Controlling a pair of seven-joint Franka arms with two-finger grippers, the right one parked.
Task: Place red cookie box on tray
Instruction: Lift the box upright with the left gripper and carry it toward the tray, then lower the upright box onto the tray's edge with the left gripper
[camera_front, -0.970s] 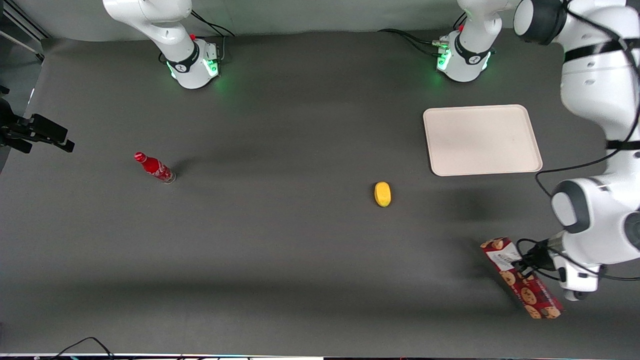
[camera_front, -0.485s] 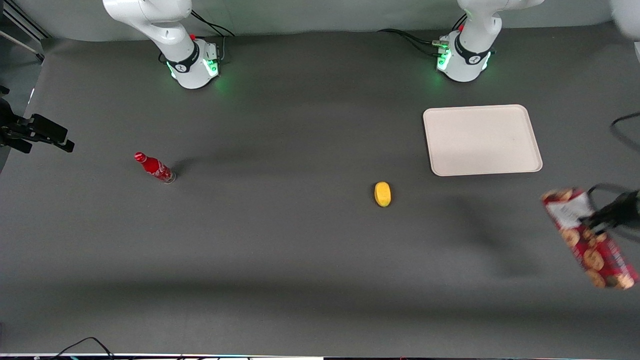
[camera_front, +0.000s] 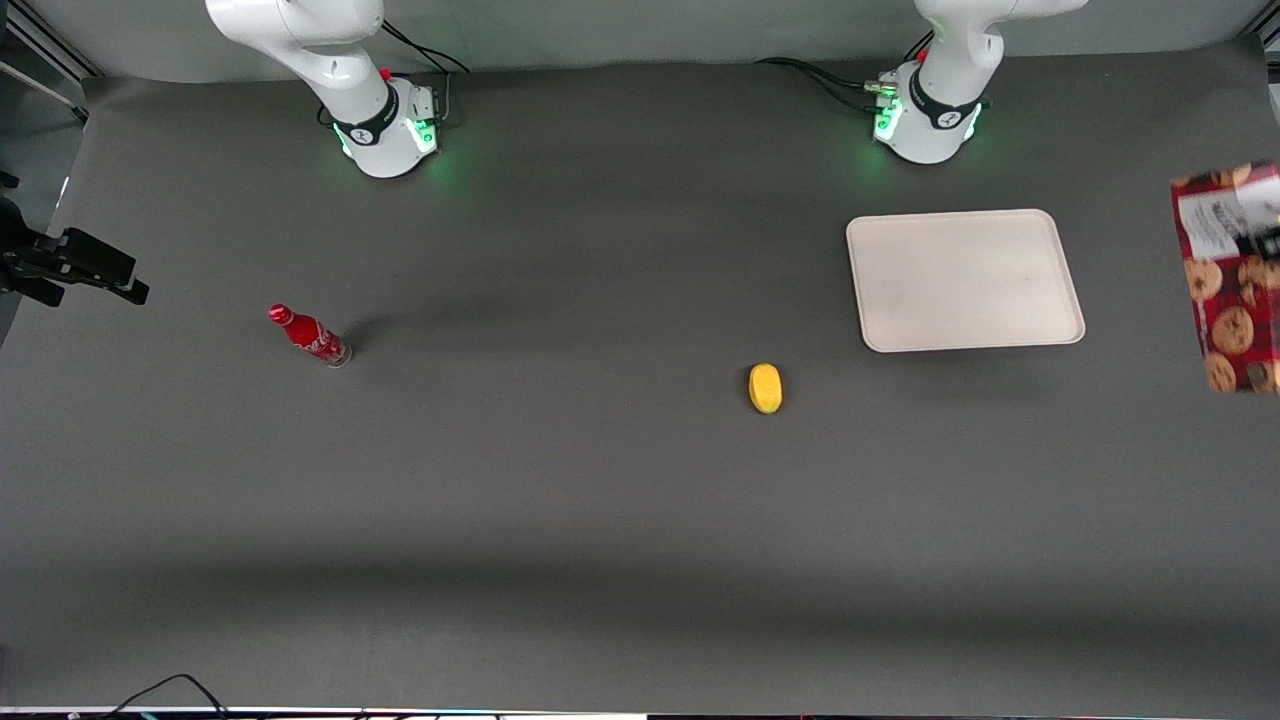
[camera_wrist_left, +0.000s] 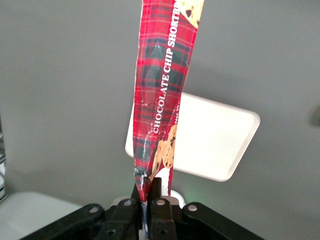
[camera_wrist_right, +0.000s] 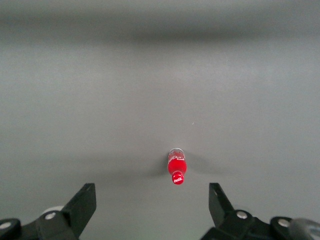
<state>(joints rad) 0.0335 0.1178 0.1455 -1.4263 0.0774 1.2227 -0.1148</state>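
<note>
On the dark grey matte surface (camera_front: 560, 500) we see, as the largest thing, the flat beige rectangular tray (camera_front: 965, 280) with rounded corners and a low rim, lying bare toward the working arm's end of the table. Next in size is the long narrow dark-red tartan cookie box (camera_front: 1228, 275), printed with chocolate-chip cookies and a white label patch at one end; it hangs in the air, clear of the surface, just off the tray's outer edge and cut by the picture's border.

In the left wrist view the black two-finger gripper (camera_wrist_left: 149, 192) is clamped partway along the box (camera_wrist_left: 160, 90), and the tray (camera_wrist_left: 215, 142) shows underneath it.

Smaller things lie apart from this: a little red bottle (camera_front: 309, 336) toward the parked arm's end, and a small yellow oval object (camera_front: 765, 388) nearer the front camera than the tray.

We judge the carry is under way and the box is not yet over the tray's middle. The grip pinches the carton partway along, nearer one end, so the long free length could swing or slip out. Let go too early or off-centre, it may land across the rim or tip onto the surface.
</note>
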